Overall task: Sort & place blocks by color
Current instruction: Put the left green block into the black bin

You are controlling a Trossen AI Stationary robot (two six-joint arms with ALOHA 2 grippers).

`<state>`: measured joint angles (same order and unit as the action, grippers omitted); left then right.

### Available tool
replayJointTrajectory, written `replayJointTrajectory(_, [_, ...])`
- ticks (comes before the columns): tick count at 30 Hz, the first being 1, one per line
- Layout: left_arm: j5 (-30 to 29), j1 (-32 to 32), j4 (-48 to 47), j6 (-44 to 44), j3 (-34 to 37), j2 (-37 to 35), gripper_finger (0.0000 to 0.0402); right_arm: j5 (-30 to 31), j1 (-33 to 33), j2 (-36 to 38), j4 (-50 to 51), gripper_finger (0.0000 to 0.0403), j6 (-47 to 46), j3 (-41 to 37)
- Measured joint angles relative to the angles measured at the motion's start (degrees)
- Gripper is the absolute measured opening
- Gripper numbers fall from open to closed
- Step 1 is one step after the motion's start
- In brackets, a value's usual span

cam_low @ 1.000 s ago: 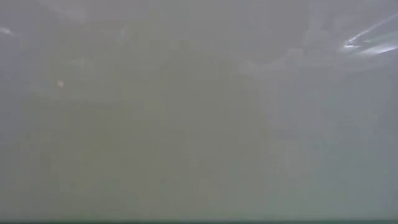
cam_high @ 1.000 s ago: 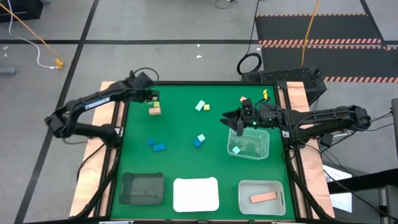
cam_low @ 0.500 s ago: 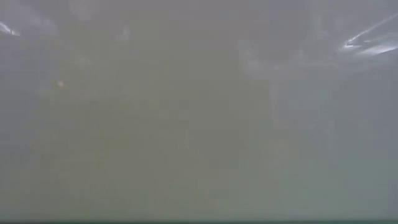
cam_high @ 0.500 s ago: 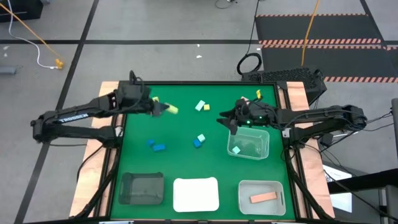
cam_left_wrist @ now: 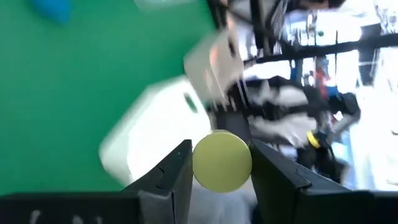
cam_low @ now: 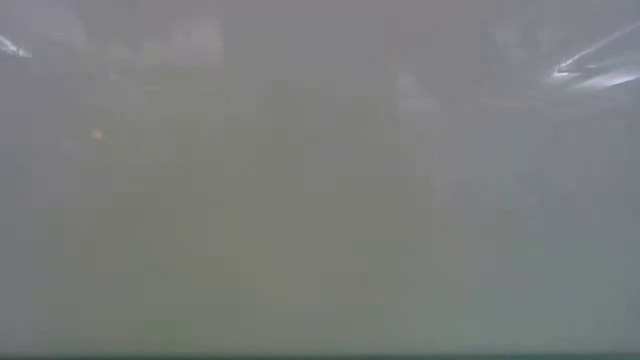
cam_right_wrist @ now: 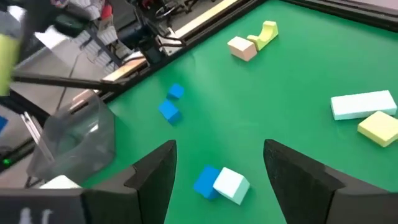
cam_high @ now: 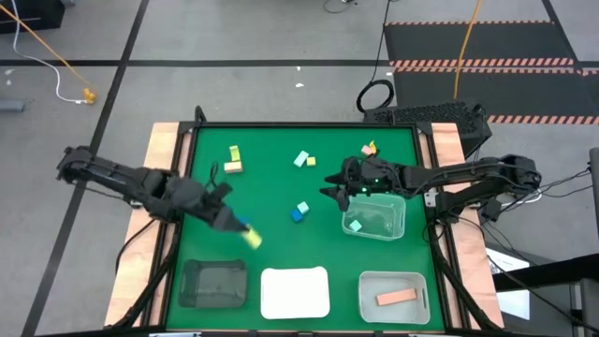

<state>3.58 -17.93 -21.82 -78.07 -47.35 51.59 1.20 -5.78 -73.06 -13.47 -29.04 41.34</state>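
Fingers of the left gripper (cam_high: 245,233) are pinching a yellow-green piece (cam_left_wrist: 222,160), which is showing a round face between them in the left wrist view. Fingers of the right gripper (cam_high: 334,190) are standing spread with nothing between them, over the green table (cam_high: 281,248) just off the clear tray (cam_high: 374,215) near the right edge.

Largest to smallest, the layout is as follows:
- The dark tray (cam_high: 213,283), white tray (cam_high: 295,292) and grey tray (cam_high: 393,298) are lining the near edge. The grey tray is holding a tan-pink bar (cam_high: 396,297).
- The clear tray is holding one mint-teal block (cam_high: 355,225).
- Loose blocks are lying on the table: a yellow-green and a tan-pink piece (cam_high: 233,166) toward the far left corner, a mint-teal bar with a yellow block (cam_high: 304,159) near the far edge, a mint and blue pair (cam_high: 299,211) at the centre, and a blue block (cam_high: 236,221) partly hidden under the left gripper.

Probable faults from this state:
- The held piece is being gripped on a narrow, apparently rounded section. It may be rotating or slipping out during the carry, likely landing on the table beside the trays.
- The left gripper is travelling between the dark and white trays; a release at the wrong point would be mixing colours.
- The right gripper is sitting close to the clear tray wall; a descent here could be shifting the tray.

The low view is showing nothing usable.
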Motion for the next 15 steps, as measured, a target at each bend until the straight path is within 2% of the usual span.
replayJointTrajectory(6, [0.78,-12.64,-3.70,-16.75,-0.04,2.11,0.0134,-0.01,0.00,0.04,-0.72,0.0231,3.51,0.00])
replayJointTrajectory(9, [2.98,-17.98,-8.93,-25.42,0.02,2.58,0.0135,-1.04,0.12,0.04,-1.38,0.0231,5.56,0.00])
replayJointTrajectory(15, [3.08,-25.72,-23.51,-39.94,0.00,2.56,0.0135,-2.86,0.31,0.07,-2.52,0.0231,7.44,0.03])
